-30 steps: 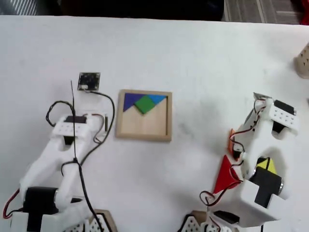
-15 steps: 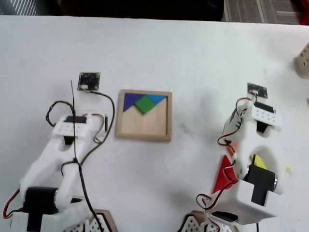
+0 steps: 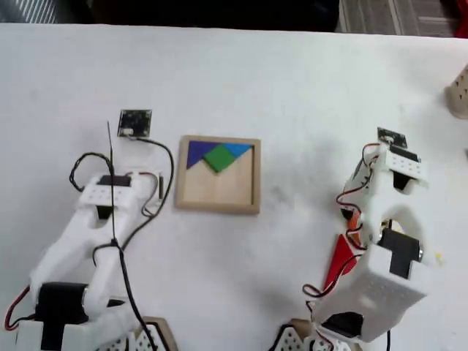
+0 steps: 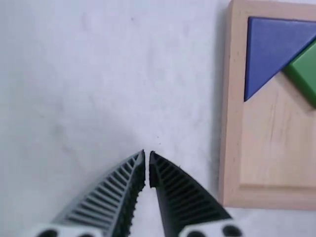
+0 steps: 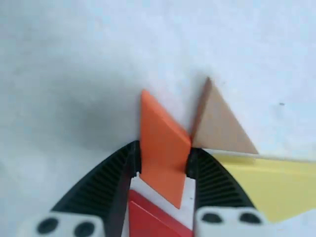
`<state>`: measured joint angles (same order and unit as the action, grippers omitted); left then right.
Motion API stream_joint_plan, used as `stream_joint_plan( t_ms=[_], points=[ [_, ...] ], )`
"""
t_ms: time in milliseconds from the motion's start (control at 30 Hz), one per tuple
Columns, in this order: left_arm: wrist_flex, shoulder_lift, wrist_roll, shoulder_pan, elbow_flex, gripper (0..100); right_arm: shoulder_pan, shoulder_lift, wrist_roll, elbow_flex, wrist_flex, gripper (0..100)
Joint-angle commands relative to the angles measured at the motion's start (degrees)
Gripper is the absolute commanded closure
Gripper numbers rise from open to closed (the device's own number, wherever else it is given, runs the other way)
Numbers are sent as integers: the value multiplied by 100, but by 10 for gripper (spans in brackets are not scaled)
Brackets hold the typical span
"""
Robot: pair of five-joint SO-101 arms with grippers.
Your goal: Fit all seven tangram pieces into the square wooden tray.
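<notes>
Now, high view: the right arm (image 3: 387, 219) has swung in and dropped over the loose pieces. It covers the yellow piece that showed a second ago, leaving part of the red piece (image 3: 338, 259) and a sliver of orange by its side. The left arm (image 3: 95, 219) has not moved. The tray (image 3: 218, 209) is unchanged, with the blue piece (image 3: 196, 153), green piece (image 3: 219, 158) and light-blue piece (image 3: 238, 149) along its far edge. That is three in and four to go, so this looks like the pick for piece four.

Left wrist view: the left gripper (image 4: 147, 158) is clenched, tips nearly touching, and holds nothing. It sits over bare worktop (image 4: 74, 74) just beside the tray's rim, with the blue and green pieces inside.

Right wrist view: the right gripper (image 5: 163, 153) is partly open, as wide as the orange piece (image 5: 160, 128), with both jaws pressed on its long edges, so it is grasping. I cannot tell if the piece is lifted off the worktop. The tan piece (image 5: 217, 126) sits just beside it, the yellow piece (image 5: 256, 182) touches the tan one, and the red piece lies under the jaws. The orange piece is well apart from the tray.
</notes>
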<state>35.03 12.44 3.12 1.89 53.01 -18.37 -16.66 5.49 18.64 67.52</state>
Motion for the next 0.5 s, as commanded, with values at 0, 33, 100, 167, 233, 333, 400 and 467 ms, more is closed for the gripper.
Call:
stream_joint_plan(
  t_ms=[0, 33, 100, 167, 233, 333, 400, 467],
  points=[
    [44, -13, -44, -13, -290, 959, 75, -215, -18, -334, 75, 970],
    [44, -13, -44, -13, -290, 959, 57, -215, -18, -325, 92, 974],
    [44, -13, -44, -13, -290, 959, 22, -207, -18, -360, 180, 981],
    [35, -13, -44, -13, -281, 959, 22, -110, 62, -369, 268, 981],
    [26, -13, -44, -13, -281, 959, 31, 136, 202, -343, 418, 981],
    [26, -13, -44, -13, -290, 959, 66, 743, 246, -334, 734, 981],
    [26, -13, -44, 13, -299, 959, 127, 1244, 246, -325, 963, 981],
    [18, -13, -18, 154, -325, 959, 321, 1719, 246, -308, 1200, 981]
  ],
)
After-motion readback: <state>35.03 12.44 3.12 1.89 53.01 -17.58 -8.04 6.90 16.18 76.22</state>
